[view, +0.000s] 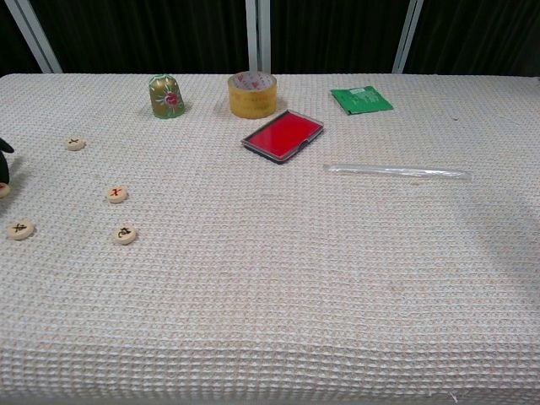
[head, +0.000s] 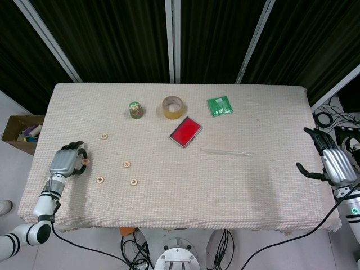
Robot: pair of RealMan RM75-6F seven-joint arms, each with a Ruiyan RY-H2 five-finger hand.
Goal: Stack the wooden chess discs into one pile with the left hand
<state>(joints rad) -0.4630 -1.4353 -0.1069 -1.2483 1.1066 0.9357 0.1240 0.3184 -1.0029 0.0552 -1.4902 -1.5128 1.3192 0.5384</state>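
The table [head: 169, 214] carries a pale woven cloth across its whole top; the red flat case [head: 185, 131] lies near the middle of it and serves as landmark; the right hand [head: 332, 164] hangs off the table's edge well to the right of the case, fingers spread and holding nothing; the left hand [head: 65, 161] sits far to the left of the case and nearer the front, its fingers curled round a wooden chess disc [head: 85, 162], though whether they truly pinch it I cannot tell; a clear thin rod [view: 396, 171] lies just right of the case; a tape roll [head: 172, 107] stands just behind the case; a green packet [head: 220, 106] lies behind and right of it; a small green bell-shaped ornament [head: 135, 109] stands left of the tape; four loose discs lie apart left of the case, at [head: 104, 135], [head: 127, 164], [head: 99, 180] and [head: 134, 181].
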